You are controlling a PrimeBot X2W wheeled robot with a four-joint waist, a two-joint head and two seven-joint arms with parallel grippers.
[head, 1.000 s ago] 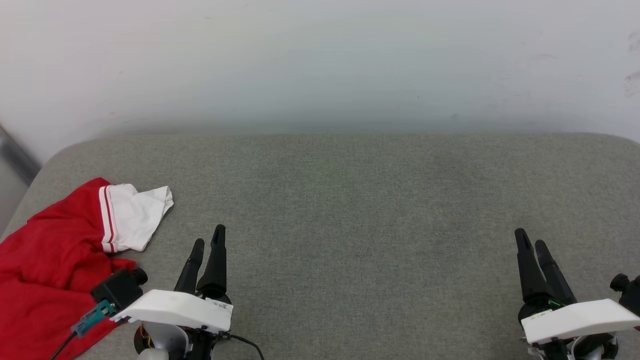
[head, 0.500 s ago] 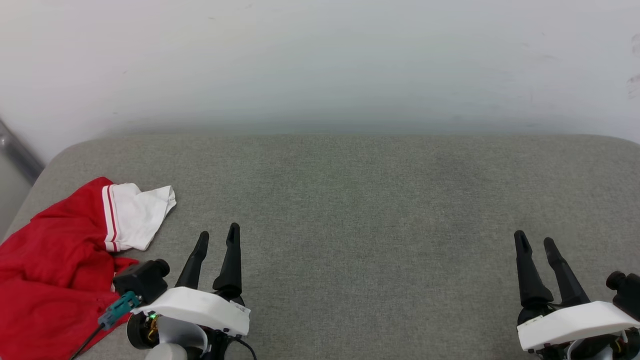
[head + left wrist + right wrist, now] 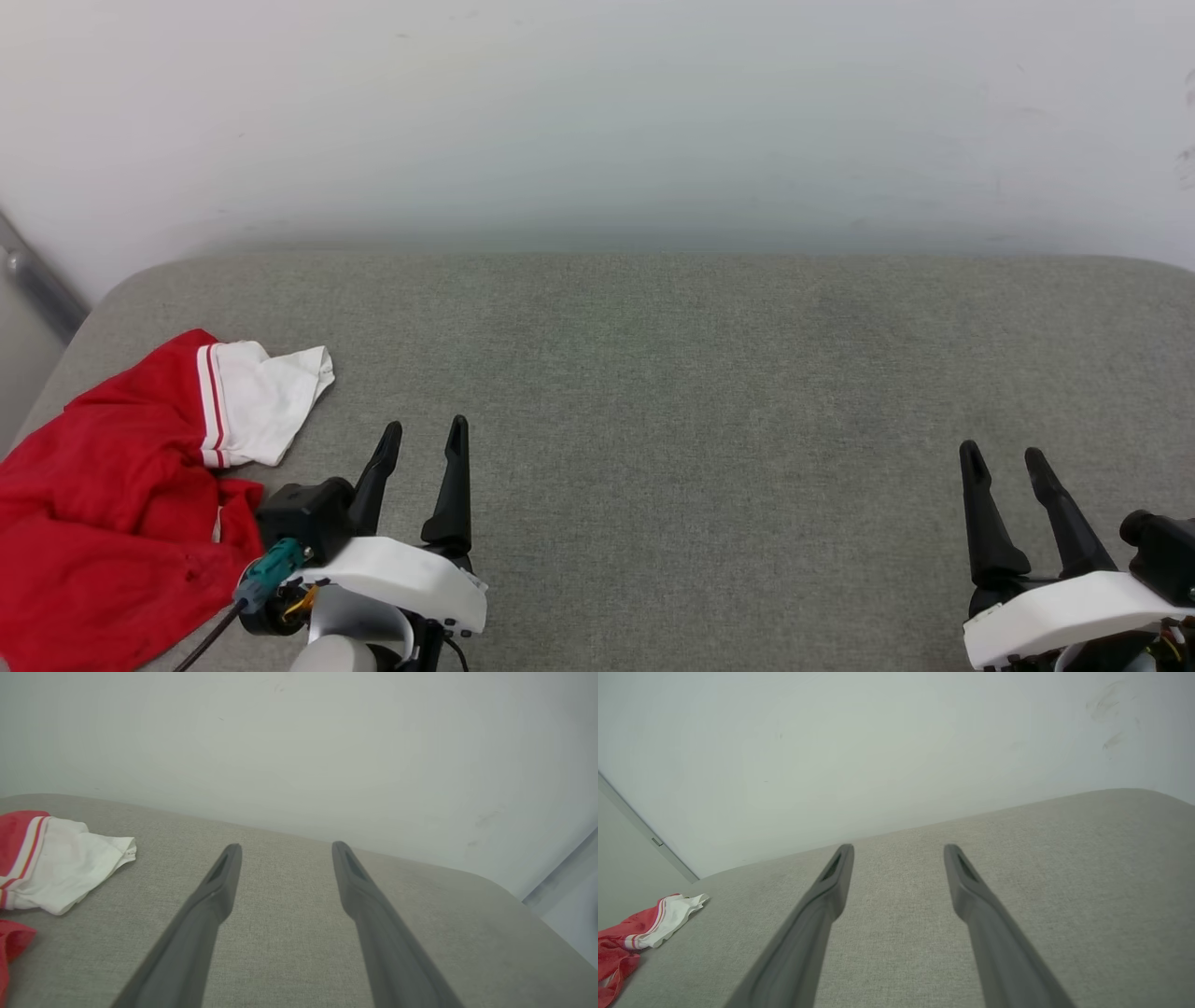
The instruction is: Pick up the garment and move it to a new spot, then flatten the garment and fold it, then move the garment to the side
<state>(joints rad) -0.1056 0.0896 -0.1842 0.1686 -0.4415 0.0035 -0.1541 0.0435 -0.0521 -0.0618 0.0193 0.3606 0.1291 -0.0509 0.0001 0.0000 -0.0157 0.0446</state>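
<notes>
Just rolled flat: left gripper (image 3: 425,429) and right gripper (image 3: 1003,454), fingers apart, empty; red T-shirt (image 3: 112,504) not yet grasped

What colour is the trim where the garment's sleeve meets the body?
White-and-red stripes on the garment, between red body and white sleeve; the head view shows it best.

— What is seen at nine o'clock?
— The garment (image 3: 60,870) is seen there, crumpled on the grey cushion (image 3: 467,938). A white sleeve with striped trim is turned toward the centre, and the red cloth is cut off by the edge.
— How is the left gripper (image 3: 286,846) held?
— Its fingers are spread apart, pointing from six toward twelve o'clock. Nothing is gripped. A pale wall (image 3: 299,742) is seen at twelve.
</notes>
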